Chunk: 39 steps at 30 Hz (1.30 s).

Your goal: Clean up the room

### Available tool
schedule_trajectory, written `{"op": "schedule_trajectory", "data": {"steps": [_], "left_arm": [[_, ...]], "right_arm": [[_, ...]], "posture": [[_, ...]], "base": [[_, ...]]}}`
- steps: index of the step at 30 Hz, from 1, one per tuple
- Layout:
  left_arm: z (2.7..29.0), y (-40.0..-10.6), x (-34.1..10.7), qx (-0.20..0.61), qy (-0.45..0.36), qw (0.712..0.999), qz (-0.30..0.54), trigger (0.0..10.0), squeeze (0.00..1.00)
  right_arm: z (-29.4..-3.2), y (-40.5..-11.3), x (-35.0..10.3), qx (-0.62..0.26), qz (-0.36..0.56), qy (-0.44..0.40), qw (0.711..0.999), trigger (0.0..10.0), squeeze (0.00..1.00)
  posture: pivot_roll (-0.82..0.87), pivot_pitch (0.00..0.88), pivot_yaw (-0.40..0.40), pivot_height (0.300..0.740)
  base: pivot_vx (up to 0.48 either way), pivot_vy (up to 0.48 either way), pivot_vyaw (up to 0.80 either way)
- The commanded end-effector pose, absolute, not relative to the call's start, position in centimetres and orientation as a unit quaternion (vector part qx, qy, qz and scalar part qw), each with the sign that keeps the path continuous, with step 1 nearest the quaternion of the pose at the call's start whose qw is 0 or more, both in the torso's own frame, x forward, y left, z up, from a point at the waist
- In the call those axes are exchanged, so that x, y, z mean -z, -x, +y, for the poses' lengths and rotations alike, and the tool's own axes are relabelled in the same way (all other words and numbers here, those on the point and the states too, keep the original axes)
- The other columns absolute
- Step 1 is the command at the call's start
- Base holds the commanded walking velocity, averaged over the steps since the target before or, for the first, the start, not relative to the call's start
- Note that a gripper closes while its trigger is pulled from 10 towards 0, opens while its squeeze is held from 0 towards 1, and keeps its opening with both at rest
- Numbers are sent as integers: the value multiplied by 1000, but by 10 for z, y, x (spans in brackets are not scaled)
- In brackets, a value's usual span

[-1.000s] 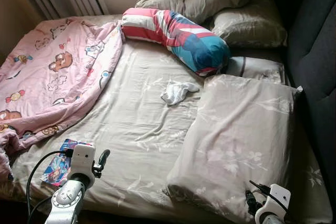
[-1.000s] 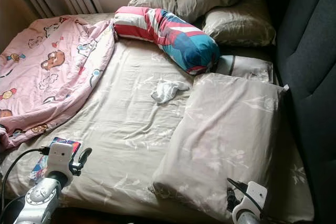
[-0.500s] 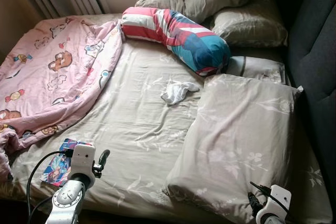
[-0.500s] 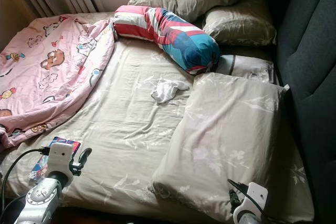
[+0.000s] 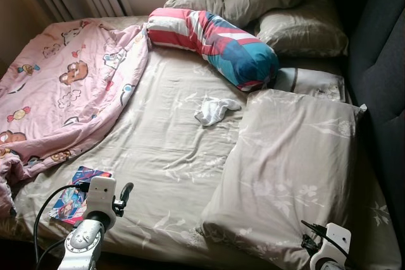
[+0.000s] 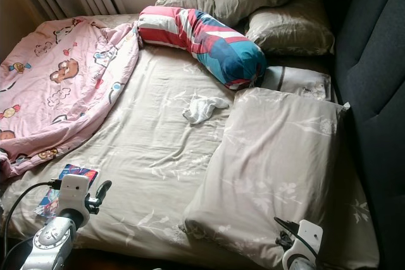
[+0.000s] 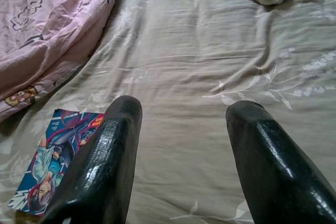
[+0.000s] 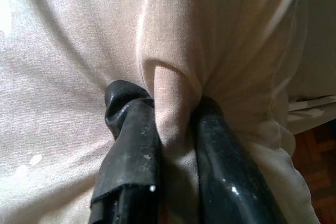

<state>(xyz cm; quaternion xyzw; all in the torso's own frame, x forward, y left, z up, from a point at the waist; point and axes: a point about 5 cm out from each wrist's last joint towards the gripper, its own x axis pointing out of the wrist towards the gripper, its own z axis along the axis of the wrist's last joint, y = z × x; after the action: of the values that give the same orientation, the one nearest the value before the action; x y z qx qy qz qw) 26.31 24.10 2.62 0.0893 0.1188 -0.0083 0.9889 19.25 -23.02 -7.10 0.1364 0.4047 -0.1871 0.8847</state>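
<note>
A large beige floral pillow lies flat on the right side of the bed. My right gripper is at its near corner, shut on a pinched fold of the pillow's fabric. My left gripper hovers open over the beige sheet at the bed's near left, holding nothing. A colourful booklet lies on the sheet just beside it. In the middle of the bed sits a crumpled white cloth.
A pink cartoon blanket is bunched over the left side. A striped red, white and blue bolster and several beige pillows lie at the head. A dark padded headboard runs along the right.
Both arms have hardly moved. The right gripper has just closed its pinch on the pillow, which has hardly shifted.
</note>
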Motion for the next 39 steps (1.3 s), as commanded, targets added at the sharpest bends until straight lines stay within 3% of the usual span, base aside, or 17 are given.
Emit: {"op": "schedule_trajectory", "data": {"steps": [1, 8, 13, 20, 26, 32, 39], "left_arm": [[245, -255, -18, -2, -88, 986, 138, 10000, 0], [244, -255, -16, -3, -87, 986, 144, 10000, 0], [244, -254, -14, -4, -87, 985, 147, 10000, 0], [245, -254, -14, -8, -86, 985, 147, 10000, 0], [245, -254, -13, -8, -86, 985, 151, 10000, 0], [245, -255, -13, -7, -87, 984, 152, 10000, 0], [244, -255, -11, -6, -87, 984, 156, 10000, 0]], "right_arm": [[-214, -162, 90, 183, 477, -148, 847, 0, 0], [-229, -173, 82, 223, 452, -136, 853, 0, 0], [-264, -159, 77, 310, 424, -106, 844, 0, 0], [-307, -170, 52, 389, 356, -61, 847, 0, 0], [-372, -177, 1, 482, 254, 20, 838, 0, 0], [-404, -180, -37, 539, 173, 66, 822, 0, 0], [-387, -183, -23, 517, 194, 54, 832, 0, 0]], "posture": [[-106, 156, 128, 733], [-109, 147, 122, 733], [-107, 143, 118, 733], [-115, 148, 118, 733], [-131, 154, 127, 733], [-141, 156, 128, 733], [-140, 158, 124, 733]], "base": [[0, 0, 0], [0, 0, 0], [0, 0, 0], [0, 0, 0], [0, 0, 0], [0, 0, 0], [0, 0, 0]]}}
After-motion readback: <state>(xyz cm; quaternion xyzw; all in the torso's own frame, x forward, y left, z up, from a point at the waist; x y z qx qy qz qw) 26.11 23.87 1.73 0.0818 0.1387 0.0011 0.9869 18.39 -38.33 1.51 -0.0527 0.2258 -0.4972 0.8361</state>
